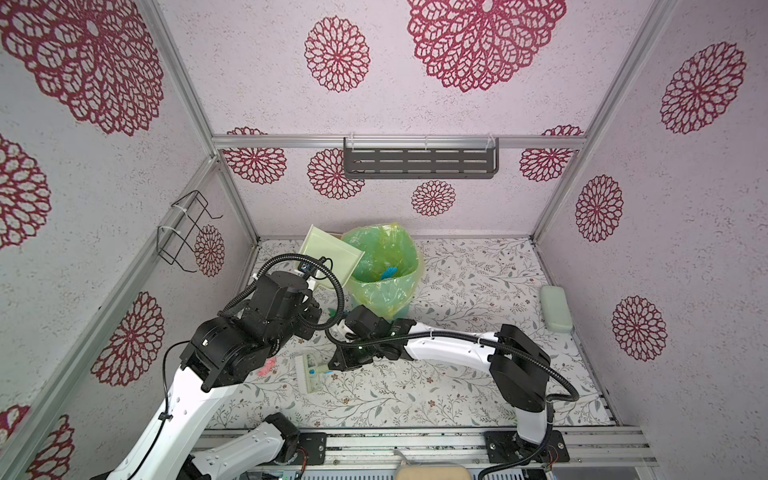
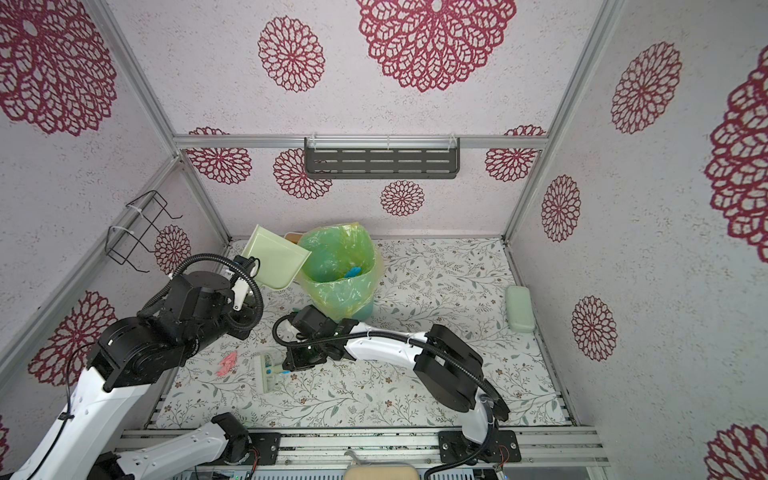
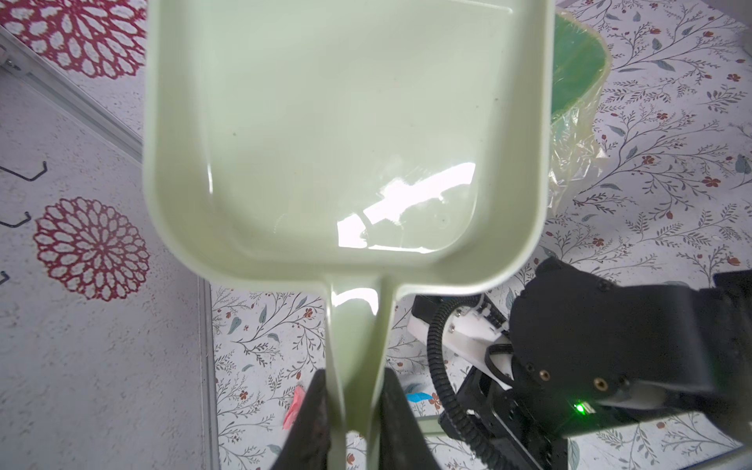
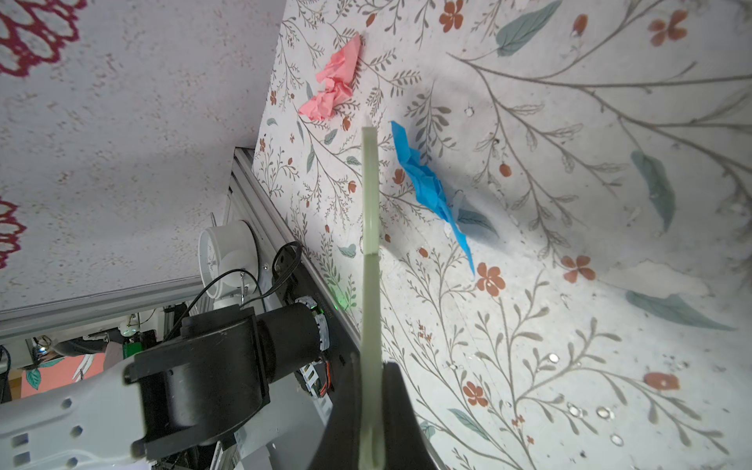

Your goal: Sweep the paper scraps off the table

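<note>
Up closest, the left gripper (image 3: 354,390) is clamping the handle of a pale green dustpan (image 1: 328,253). Its empty pan is hanging tilted at the rim of the lined bin (image 1: 374,297). Blue paper (image 1: 389,272) is lying inside the bin. Well in front of the bin, the right gripper (image 4: 370,378) is squeezing shut on a brush (image 1: 309,370), held low over the table (image 1: 457,374). A blue scrap (image 4: 427,187) is lying just beside the brush, and a pink scrap (image 1: 266,368) is lying a little farther from the bin. A green bit (image 1: 332,311) at the bin's foot is perhaps another scrap, but the arms are hiding most of it.
</note>
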